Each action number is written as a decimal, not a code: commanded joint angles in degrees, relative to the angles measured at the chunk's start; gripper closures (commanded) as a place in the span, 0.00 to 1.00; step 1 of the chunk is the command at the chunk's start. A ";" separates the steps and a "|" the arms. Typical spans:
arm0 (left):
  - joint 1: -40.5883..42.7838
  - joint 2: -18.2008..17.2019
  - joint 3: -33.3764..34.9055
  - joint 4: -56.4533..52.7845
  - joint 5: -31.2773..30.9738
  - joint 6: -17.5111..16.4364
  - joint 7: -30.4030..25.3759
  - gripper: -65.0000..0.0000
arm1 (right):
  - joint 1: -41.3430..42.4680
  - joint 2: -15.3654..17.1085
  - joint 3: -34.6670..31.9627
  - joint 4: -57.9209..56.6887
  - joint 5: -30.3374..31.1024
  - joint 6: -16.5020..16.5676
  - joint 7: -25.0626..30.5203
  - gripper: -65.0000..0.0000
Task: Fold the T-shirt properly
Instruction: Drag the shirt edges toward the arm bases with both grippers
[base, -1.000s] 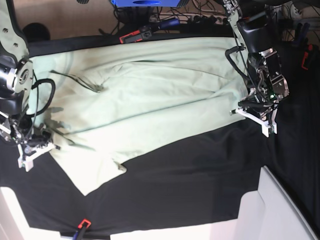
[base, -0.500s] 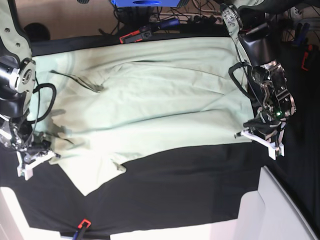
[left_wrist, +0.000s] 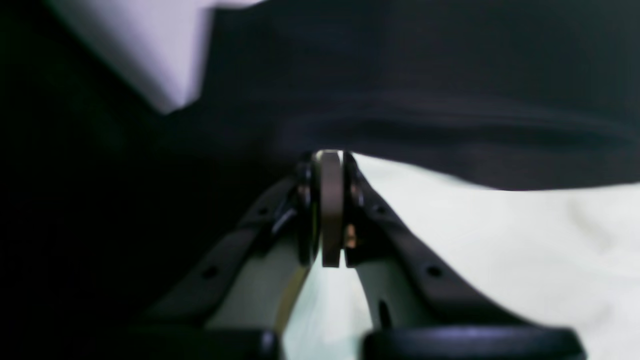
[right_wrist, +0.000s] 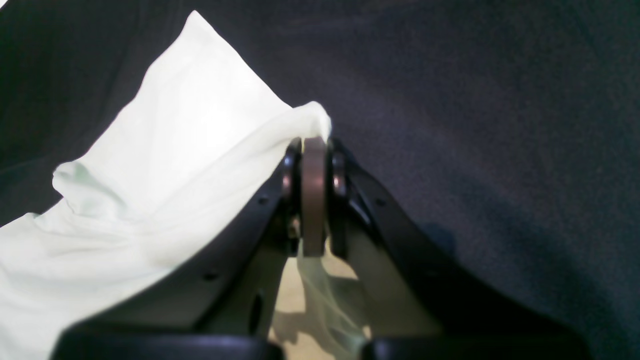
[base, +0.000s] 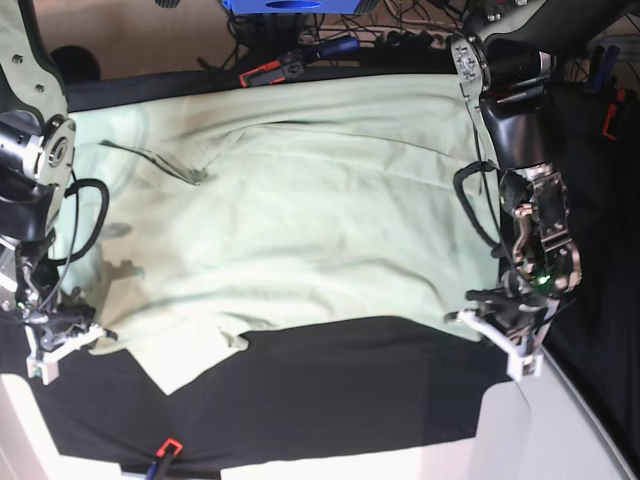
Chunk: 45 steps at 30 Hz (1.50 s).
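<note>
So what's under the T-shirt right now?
The big black cloth lies under the T-shirt and shows bare along its near edge and past both grippers, left and right. What lies beneath the shirt's middle is covered and cannot be seen.

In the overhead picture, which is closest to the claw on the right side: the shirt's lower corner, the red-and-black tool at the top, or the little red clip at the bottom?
From the left gripper:
1. T-shirt lower corner, pinched in it.
2. Red clip, bottom edge, far left.
3. Red-and-black tool, top edge; slightly farther, nearly tied with the clip.
</note>
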<state>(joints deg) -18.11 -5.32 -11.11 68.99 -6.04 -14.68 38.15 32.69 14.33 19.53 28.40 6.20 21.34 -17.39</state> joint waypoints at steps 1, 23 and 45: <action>-1.80 -0.79 0.52 1.12 -0.33 0.22 -1.01 1.00 | 1.91 0.75 0.12 1.27 0.70 0.24 1.61 1.00; 3.47 -0.79 0.61 8.85 -0.33 0.22 -1.01 1.00 | 0.59 2.68 0.21 1.36 6.51 0.15 4.86 1.00; 14.37 -0.79 0.61 22.74 -0.33 0.22 -1.01 1.00 | -6.18 4.27 0.30 9.88 10.46 0.24 0.29 1.00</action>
<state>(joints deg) -2.83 -5.61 -10.46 90.50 -6.17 -14.66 38.35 25.32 17.56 19.53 37.32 16.23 21.37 -18.44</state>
